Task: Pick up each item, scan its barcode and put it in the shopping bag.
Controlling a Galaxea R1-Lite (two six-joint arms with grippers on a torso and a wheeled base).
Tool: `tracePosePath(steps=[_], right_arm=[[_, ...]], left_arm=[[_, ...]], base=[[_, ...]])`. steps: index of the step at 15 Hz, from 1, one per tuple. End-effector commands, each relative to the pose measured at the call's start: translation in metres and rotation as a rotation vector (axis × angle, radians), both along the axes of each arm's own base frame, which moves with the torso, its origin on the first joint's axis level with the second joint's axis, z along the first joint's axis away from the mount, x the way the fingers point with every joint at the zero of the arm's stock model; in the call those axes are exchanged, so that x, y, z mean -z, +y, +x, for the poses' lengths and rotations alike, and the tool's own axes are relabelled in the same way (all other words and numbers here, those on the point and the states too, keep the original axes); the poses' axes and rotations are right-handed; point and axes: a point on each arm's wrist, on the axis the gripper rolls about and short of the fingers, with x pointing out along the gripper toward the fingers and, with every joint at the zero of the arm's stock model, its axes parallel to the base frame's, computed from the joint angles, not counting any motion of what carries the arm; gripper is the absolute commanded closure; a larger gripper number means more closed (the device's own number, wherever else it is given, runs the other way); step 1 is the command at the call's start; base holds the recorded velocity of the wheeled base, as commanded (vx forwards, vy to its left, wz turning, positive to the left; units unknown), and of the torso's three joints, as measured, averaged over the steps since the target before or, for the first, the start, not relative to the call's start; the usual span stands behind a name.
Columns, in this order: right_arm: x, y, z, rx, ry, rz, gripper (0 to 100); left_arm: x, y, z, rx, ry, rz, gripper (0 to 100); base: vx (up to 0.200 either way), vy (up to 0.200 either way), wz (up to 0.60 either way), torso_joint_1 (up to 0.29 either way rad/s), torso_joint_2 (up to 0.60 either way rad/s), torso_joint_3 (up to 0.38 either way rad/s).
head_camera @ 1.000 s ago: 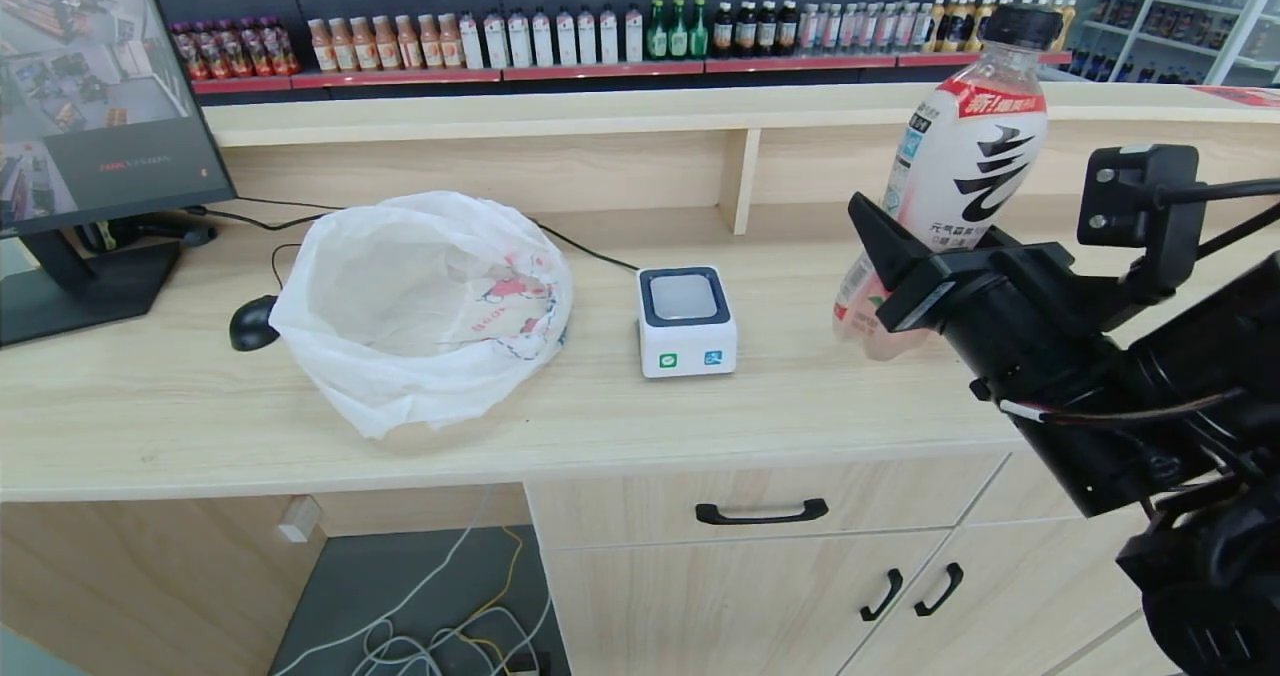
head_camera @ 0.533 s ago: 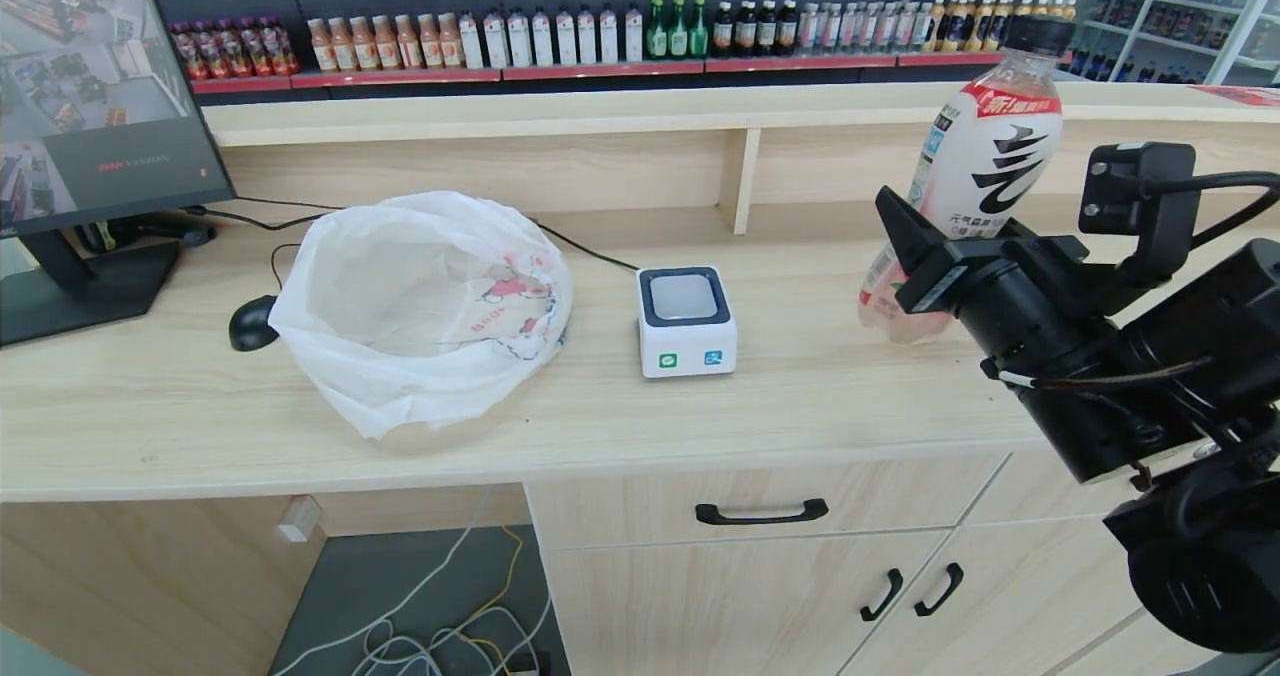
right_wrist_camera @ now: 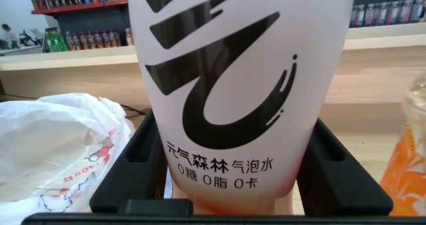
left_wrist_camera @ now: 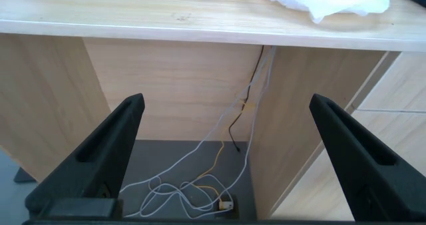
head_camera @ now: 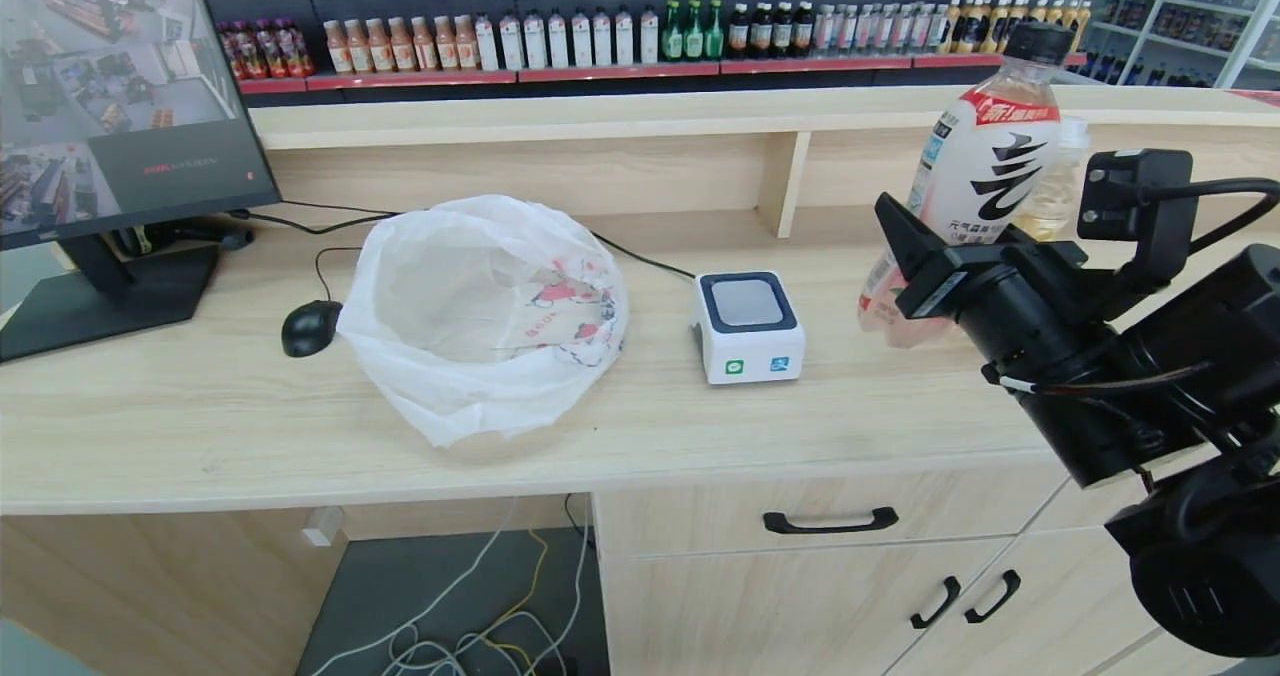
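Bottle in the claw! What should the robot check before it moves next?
1. The right claw grips the bottle: ok, a finger on each side.
2. Barcode turned toward the scanner: cannot tell, no barcode visible.
3. Window of the scanner uncovered: ok.
4. Mouth of the shopping bag open: ok.
5. The left claw out of the way: ok, open, low before the counter.

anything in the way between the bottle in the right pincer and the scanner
Nothing visible. The bottle, gripped in the right pincer, is held to the right of the scanner, with only bare counter between them. The shopping bag lies beyond the scanner, mouth open.
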Motion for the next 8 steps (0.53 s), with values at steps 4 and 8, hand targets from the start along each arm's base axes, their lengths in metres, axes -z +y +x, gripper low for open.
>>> tracePosePath(steps=[4, 8], right_arm=[[-0.0012, -0.0004, -0.0015, 0.0, -0.003, 0.002, 100], [0.004, -0.0003, -0.0018, -0.03, -0.001, -0.054, 100]], left_arm=[[0.0001, 0.0, 0.0, 0.0, 0.0, 0.001, 0], [0.0001, 0.0, 0.0, 0.0, 0.0, 0.001, 0]], base=[[0.0, 0.0, 0.0, 0.0, 0.0, 0.0], [0.0, 0.0, 0.0, 0.0, 0.0, 0.0]])
